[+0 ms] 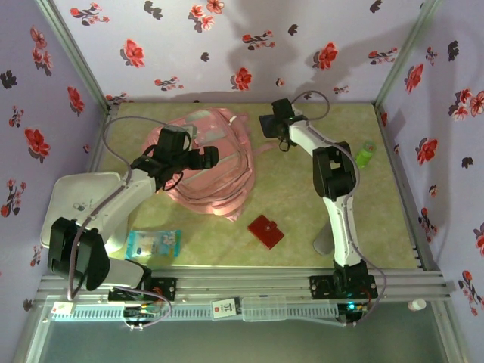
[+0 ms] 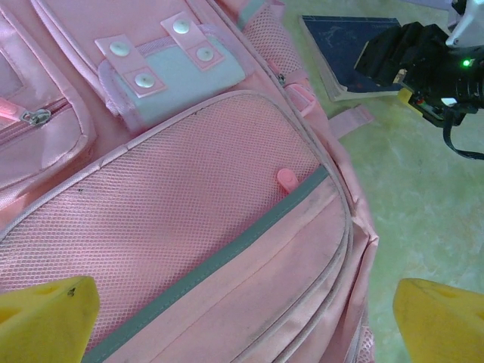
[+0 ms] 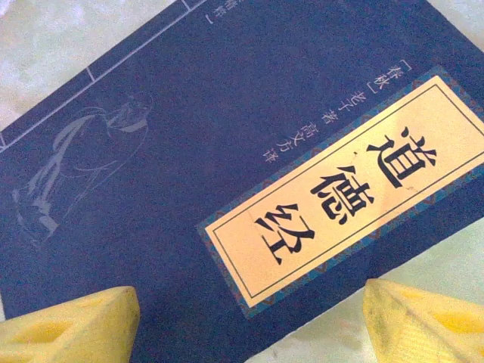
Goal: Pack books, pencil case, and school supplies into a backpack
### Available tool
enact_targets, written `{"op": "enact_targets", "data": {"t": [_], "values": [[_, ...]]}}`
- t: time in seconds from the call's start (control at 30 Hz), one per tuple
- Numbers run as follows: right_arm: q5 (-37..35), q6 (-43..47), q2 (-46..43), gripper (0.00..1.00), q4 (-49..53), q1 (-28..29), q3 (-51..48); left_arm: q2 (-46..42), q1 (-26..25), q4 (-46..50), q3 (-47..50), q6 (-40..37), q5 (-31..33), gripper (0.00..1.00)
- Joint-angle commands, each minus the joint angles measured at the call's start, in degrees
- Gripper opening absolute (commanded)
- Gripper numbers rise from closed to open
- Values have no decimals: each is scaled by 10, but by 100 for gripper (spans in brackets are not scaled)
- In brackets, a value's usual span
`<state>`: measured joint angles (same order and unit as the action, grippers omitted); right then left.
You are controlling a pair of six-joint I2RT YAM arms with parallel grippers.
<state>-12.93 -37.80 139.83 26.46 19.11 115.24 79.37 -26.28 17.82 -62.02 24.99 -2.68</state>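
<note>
We see white arm links (image 1: 342,227) with black joints (image 1: 331,170), grey cables (image 1: 311,93) and yellow fingers (image 2: 45,321) (green LED (image 2: 463,63) upper right).

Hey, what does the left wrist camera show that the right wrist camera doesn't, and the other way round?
Left wrist: the pink backpack with its mesh pocket and snap tabs, under the open left end effector. Right wrist: close up under the open right end effector, a yellow title label and a faint figure drawing. Both: the navy book lying on the table.
</note>
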Motion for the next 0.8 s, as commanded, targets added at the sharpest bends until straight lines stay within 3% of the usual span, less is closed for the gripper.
{"op": "enact_targets", "data": {"t": [0.0, 0.3, 0.5, 0.77], "values": [[3, 12, 30, 78, 38, -2, 52, 3, 4, 9, -14, 4, -8, 100], [-33, 20, 59, 77, 134, -2, 82, 22, 4, 13, -32, 1, -12, 100], [-93, 43, 50, 77, 222, -4, 77, 40, 4, 15, -47, 1, -26, 100], [-84, 59, -106, 76, 132, -21, -175, 52, 2, 14, -57, 5, -39, 100]]}}
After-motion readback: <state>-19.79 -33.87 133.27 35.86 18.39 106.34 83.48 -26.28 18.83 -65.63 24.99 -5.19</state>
